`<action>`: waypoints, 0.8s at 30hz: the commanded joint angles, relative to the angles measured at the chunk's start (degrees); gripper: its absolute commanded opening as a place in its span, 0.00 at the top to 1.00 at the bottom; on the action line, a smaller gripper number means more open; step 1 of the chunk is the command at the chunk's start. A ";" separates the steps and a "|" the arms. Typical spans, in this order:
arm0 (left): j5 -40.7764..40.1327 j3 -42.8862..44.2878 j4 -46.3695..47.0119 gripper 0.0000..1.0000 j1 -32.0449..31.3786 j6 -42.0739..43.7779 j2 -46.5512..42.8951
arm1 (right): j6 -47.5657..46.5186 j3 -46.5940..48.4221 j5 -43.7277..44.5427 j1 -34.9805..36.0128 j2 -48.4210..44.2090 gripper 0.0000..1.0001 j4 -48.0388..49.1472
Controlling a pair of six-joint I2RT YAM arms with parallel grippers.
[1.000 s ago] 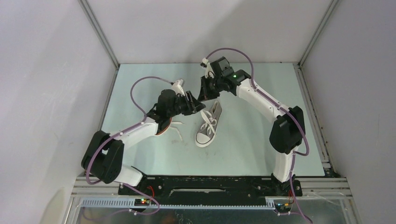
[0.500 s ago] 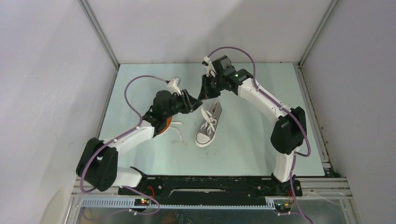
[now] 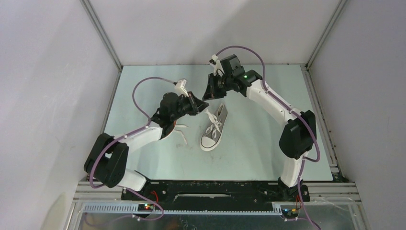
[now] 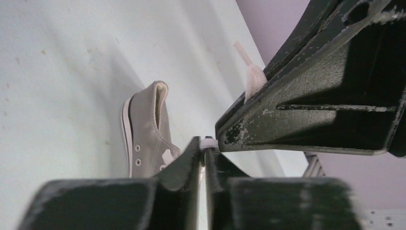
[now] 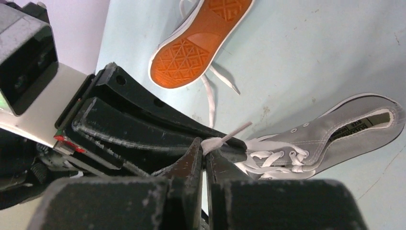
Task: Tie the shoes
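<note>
One grey shoe (image 3: 214, 128) lies upright in the middle of the table, toe toward me, its white laces (image 3: 215, 125) loose. It also shows in the left wrist view (image 4: 148, 124) and the right wrist view (image 5: 335, 134). The second shoe (image 3: 168, 130) lies under my left arm, orange sole up (image 5: 201, 43). My left gripper (image 3: 199, 106) is shut on a white lace (image 4: 208, 143) just above the first shoe's heel. My right gripper (image 3: 209, 95) is tip to tip with it, shut on a white lace end (image 5: 213, 142) whose stiff tip (image 5: 237, 130) sticks out.
The pale green table (image 3: 258, 143) is fenced by white walls with metal rails (image 3: 103, 36) at the back corners. A loose lace of the second shoe (image 3: 183, 136) trails on the table beside the first shoe. The black base bar (image 3: 210, 191) runs along the near edge.
The left gripper has shut, the right stays shut, and both are close together above the shoe's heel. Both grippers rose slightly.
</note>
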 commanded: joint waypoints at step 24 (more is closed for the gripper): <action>1.41 6.14 -5.73 1.00 1.78 -2.76 5.41 | -3.19 -50.01 17.73 4.59 -23.96 0.50 31.93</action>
